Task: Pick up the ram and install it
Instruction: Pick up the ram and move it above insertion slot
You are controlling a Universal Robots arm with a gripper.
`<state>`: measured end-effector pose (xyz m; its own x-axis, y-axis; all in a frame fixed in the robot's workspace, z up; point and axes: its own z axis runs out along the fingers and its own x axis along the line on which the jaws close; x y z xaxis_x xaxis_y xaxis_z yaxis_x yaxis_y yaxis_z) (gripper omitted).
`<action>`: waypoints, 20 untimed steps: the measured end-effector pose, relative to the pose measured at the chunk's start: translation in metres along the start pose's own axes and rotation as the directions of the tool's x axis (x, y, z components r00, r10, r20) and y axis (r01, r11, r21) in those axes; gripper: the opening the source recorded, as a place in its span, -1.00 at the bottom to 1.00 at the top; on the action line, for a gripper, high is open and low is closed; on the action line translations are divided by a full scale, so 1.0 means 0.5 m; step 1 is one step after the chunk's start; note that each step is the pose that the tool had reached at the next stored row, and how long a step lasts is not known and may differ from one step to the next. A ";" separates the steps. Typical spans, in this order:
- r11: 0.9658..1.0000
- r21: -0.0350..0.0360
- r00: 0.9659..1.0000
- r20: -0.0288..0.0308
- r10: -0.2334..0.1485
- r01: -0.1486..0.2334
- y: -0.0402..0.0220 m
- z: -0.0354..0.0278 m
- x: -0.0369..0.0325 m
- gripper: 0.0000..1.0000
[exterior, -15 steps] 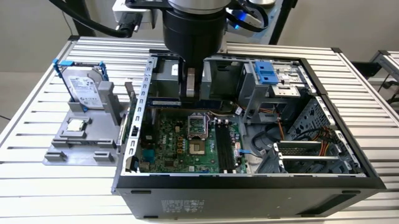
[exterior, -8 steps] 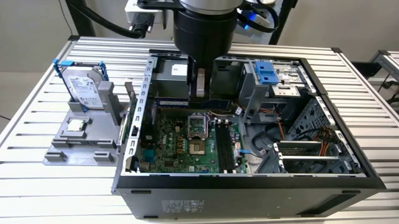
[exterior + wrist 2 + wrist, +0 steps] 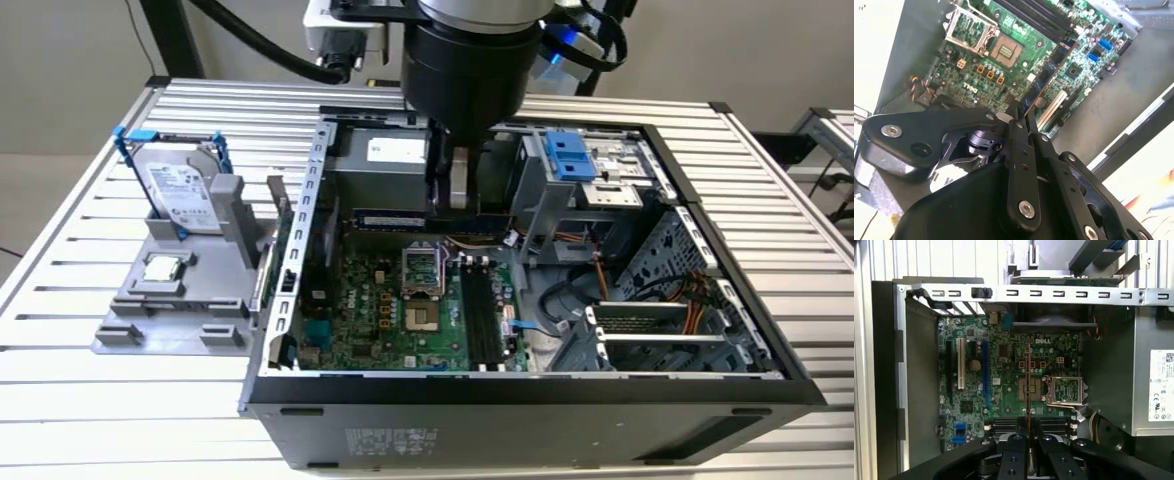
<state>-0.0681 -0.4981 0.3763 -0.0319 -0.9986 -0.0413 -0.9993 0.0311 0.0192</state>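
Exterior view: a slatted counter carries an open computer case with its motherboard facing up. The gripper hangs inside the case, in the half toward the counter's far edge. In both wrist views the fingers are clamped on the ram, which juts out edge-on above the board, apart from the memory slots.

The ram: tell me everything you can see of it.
The ram is a long, thin, dark blue circuit-board stick with a reddish-brown edge, pinched in the gripper. It is held on edge above the green motherboard inside the open computer case, not yet seated; the first wrist view shows it edge-on.
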 end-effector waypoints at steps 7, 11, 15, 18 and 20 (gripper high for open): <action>1.000 0.000 1.000 0.000 0.000 0.000 -0.031 -0.001 -0.001 -1.00; 1.000 0.000 1.000 0.000 0.000 0.000 -0.048 -0.001 -0.002 -1.00; 1.000 0.000 1.000 0.000 0.000 0.000 -0.065 -0.001 -0.002 -1.00; 1.000 0.000 1.000 0.000 0.000 0.000 -0.078 -0.001 -0.002 -1.00; 1.000 0.000 1.000 0.000 0.000 0.000 -0.087 -0.002 -0.003 -1.00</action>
<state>-0.0248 -0.4981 0.3763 -0.0319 -0.9986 -0.0413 -0.9993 0.0311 0.0194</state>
